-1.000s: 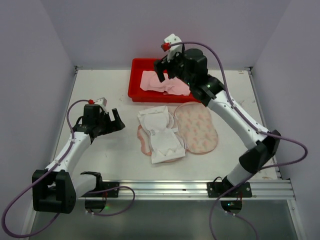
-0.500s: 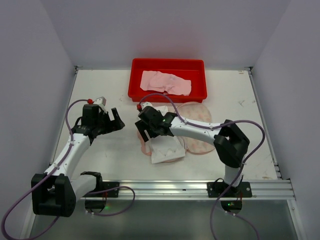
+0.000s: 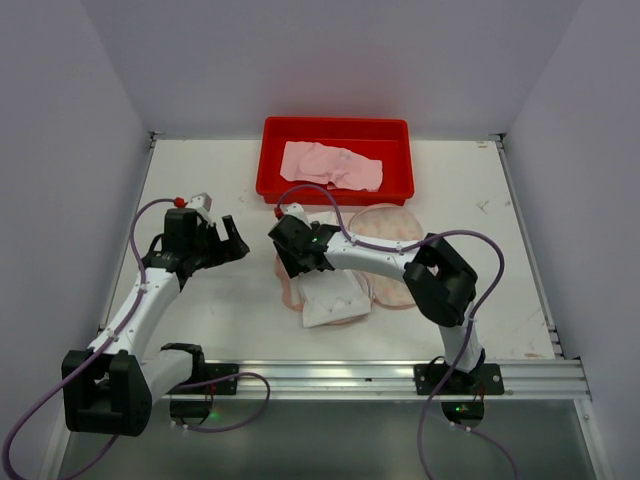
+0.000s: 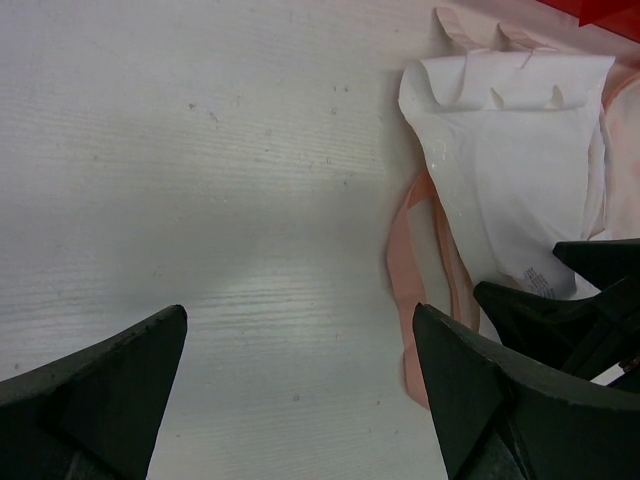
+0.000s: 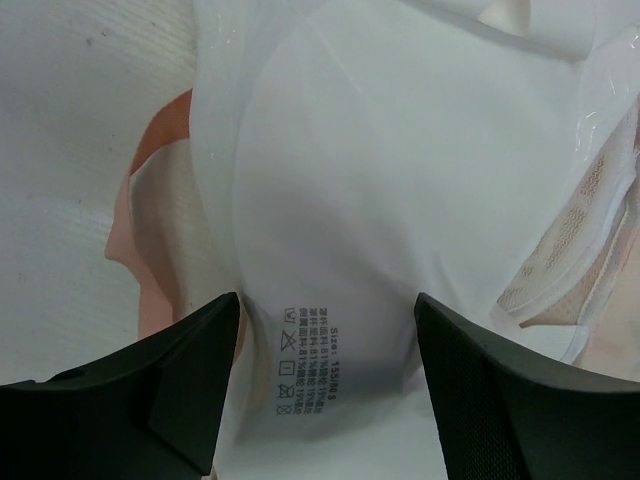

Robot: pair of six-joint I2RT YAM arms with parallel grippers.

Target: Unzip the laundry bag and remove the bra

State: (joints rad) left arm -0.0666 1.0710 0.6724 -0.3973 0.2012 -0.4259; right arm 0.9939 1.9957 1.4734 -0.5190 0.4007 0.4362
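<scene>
The laundry bag (image 3: 388, 224) lies unzipped and spread open at mid-table, its cream and salmon printed half to the right. Its pink rim shows in the left wrist view (image 4: 405, 260) and the right wrist view (image 5: 140, 260). A white bra (image 3: 335, 300) lies on the open bag. Its printed size label faces the right wrist view (image 5: 400, 180). My right gripper (image 3: 292, 262) is open, low over the bra, its jaws on either side of the label (image 5: 327, 300). My left gripper (image 3: 232, 240) is open and empty over bare table left of the bag (image 4: 300, 310).
A red tray (image 3: 270, 165) stands at the back centre with a pale-pink garment (image 3: 330, 165) lying in it. The right arm stretches across the bag's printed half. White walls close in the table on three sides.
My right arm swung from above the red tray down to the white bra on the open bag and is still moving slowly there. The left arm has not moved.
</scene>
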